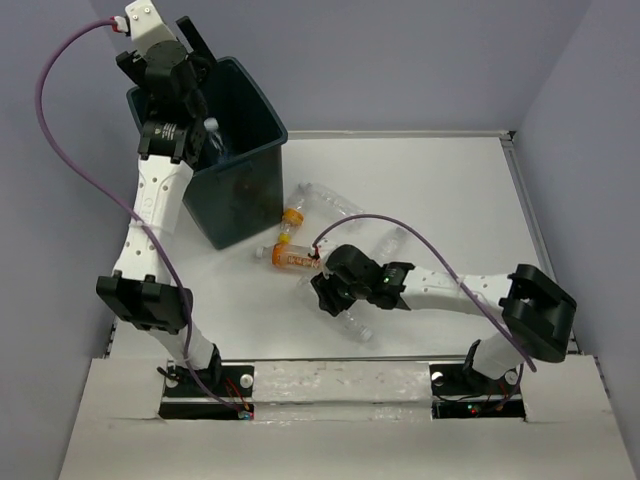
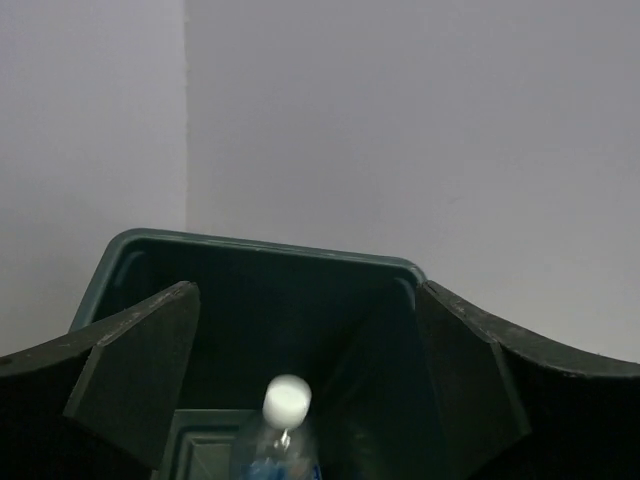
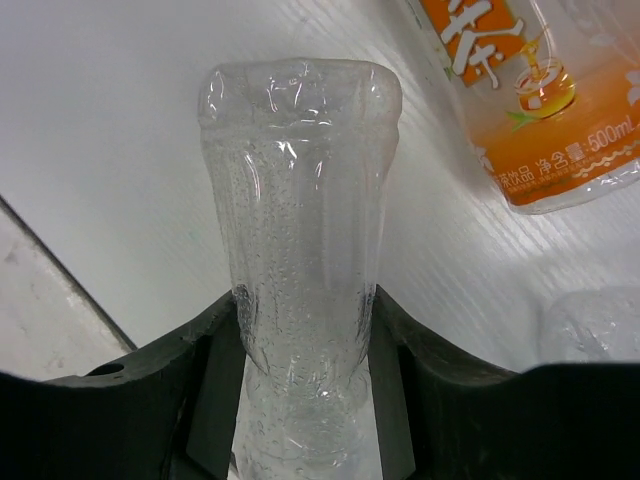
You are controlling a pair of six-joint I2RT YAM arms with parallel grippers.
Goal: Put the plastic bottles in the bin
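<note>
The dark green bin (image 1: pixel 245 190) stands at the far left. My left gripper (image 1: pixel 203 78) hangs over its mouth, open and empty (image 2: pixel 300 375). A clear bottle with a white cap and blue label (image 2: pixel 283 425) is inside the bin below the jaws, blurred and touching neither finger; it also shows in the top view (image 1: pixel 213 140). My right gripper (image 1: pixel 322 288) is shut on a plain clear bottle (image 3: pixel 300 200) lying on the table; the fingers (image 3: pixel 215 370) press its sides. An orange-labelled bottle (image 1: pixel 292 257) lies just beyond it, also in the right wrist view (image 3: pixel 530 120).
An orange-capped bottle (image 1: pixel 293 219) and a clear bottle (image 1: pixel 330 200) lie by the bin's right wall. Another clear bottle (image 1: pixel 390 245) lies behind the right arm. The same clear bottle (image 3: pixel 595 325) shows at the right wrist view's edge. Walls enclose the white table (image 1: pixel 450 190).
</note>
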